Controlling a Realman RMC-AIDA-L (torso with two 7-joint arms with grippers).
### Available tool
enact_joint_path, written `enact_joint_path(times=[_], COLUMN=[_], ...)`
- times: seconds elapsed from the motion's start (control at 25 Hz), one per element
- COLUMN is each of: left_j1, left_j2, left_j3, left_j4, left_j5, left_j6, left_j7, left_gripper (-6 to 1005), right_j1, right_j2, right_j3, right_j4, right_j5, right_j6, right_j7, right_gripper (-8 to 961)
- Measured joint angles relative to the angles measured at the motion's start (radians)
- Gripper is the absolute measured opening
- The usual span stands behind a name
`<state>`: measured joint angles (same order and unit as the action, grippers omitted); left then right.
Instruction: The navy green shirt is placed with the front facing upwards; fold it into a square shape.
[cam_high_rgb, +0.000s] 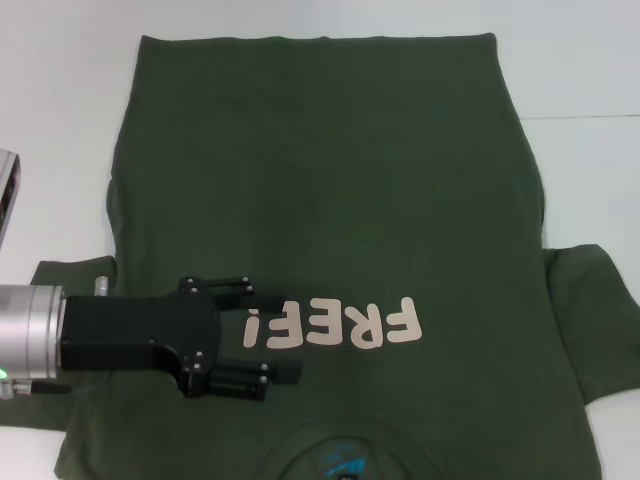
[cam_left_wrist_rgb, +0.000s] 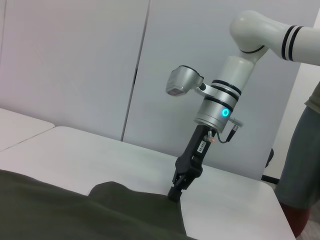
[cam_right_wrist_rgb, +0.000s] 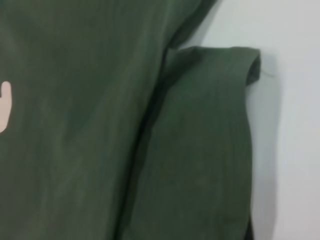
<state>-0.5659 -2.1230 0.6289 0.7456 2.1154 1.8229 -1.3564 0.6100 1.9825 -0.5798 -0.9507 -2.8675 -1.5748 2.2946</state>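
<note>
1. Lying flat on the white table (cam_high_rgb: 60, 90), the navy green shirt (cam_high_rgb: 330, 180) fills most of the head view, front side up, hem toward the top of the frame and collar (cam_high_rgb: 345, 455) at the bottom edge.
2. You see the pale "FREE!" lettering (cam_high_rgb: 335, 325) upside down, just below frame centre.
3. Left gripper (cam_high_rgb: 268, 335) reaches in from the lower left of the head view, over the shirt chest beside the "!" end of the lettering. Its two fingers (cam_high_rgb: 235, 285) stand apart with nothing between them.
4. Right gripper (cam_left_wrist_rgb: 175, 192) shows only in the left wrist view, lower centre, its tip down at the shirt's edge where the fabric meets the table. You cannot tell from that view whether its fingers are parted or closed.
5. Right sleeve (cam_right_wrist_rgb: 210, 145) fills the lower right of the right wrist view, lying flat on the table beside the shirt body.
6. A grey device (cam_high_rgb: 8, 190) sits at the left edge of the head view.
</note>
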Motion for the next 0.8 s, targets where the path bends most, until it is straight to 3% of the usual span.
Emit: enact_joint_path(times=[0.48, 0.8], left_j1=[-0.002, 0.0], left_j2=[0.0, 0.0], left_j3=[0.0, -0.009], left_j4=[-0.012, -0.011], left_j5=[0.0, 0.0], left_j6=[-0.013, -0.015], left_j7=[-0.003, -0.002], left_gripper=[823, 821], right_j1=[0.002, 0.01], right_j2=[-0.014, -0.012], right_j3=[0.0, 0.0], right_j4=[-0.011, -0.009], right_j5=[-0.027, -0.033], right_j6=[0.241, 0.288], right_j7=[-0.016, -0.017], right_gripper=[0, -1])
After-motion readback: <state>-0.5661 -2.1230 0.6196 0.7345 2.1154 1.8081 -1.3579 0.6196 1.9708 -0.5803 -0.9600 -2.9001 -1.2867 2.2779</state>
